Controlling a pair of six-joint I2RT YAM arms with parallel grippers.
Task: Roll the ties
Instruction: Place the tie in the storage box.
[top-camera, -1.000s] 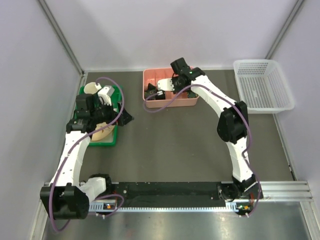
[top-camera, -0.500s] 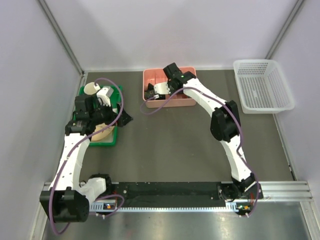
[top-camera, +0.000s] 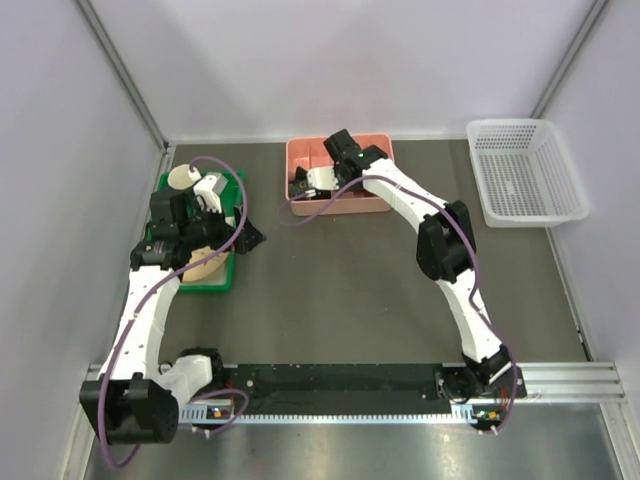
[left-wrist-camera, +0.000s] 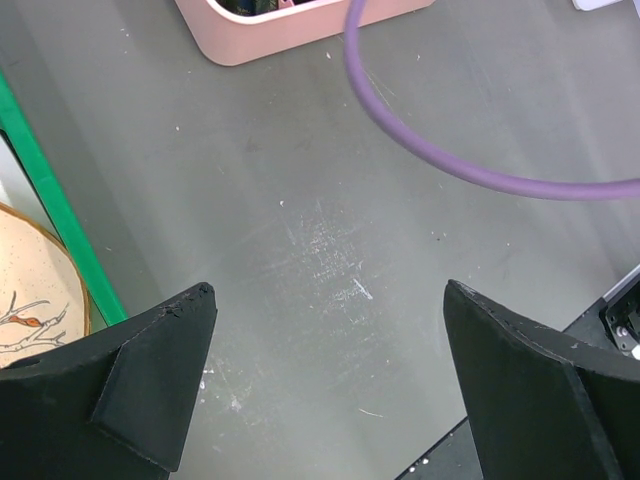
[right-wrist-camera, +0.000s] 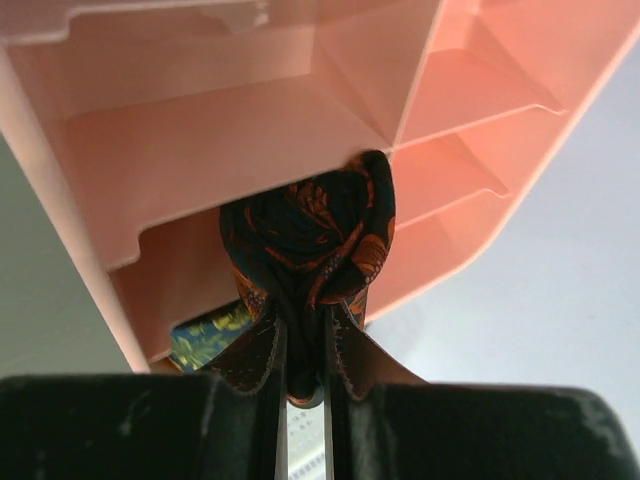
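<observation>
our right gripper (right-wrist-camera: 303, 345) is pinched narrow on the rolled tie (right-wrist-camera: 312, 230), held at a compartment of the pink tray (right-wrist-camera: 190, 150). we judge it light, soft and apt to unwind, so grip across the coils. our left gripper (left-wrist-camera: 330, 340) gapes wide over the bench (left-wrist-camera: 320, 200).

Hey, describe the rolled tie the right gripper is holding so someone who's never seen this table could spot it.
Look to the pink divided tray at the far middle of the table. Over its right end, the right gripper pinches a rolled tie, black with red-orange blotches; the neighbouring tie in the tray has yellow-green specks instead.
</observation>
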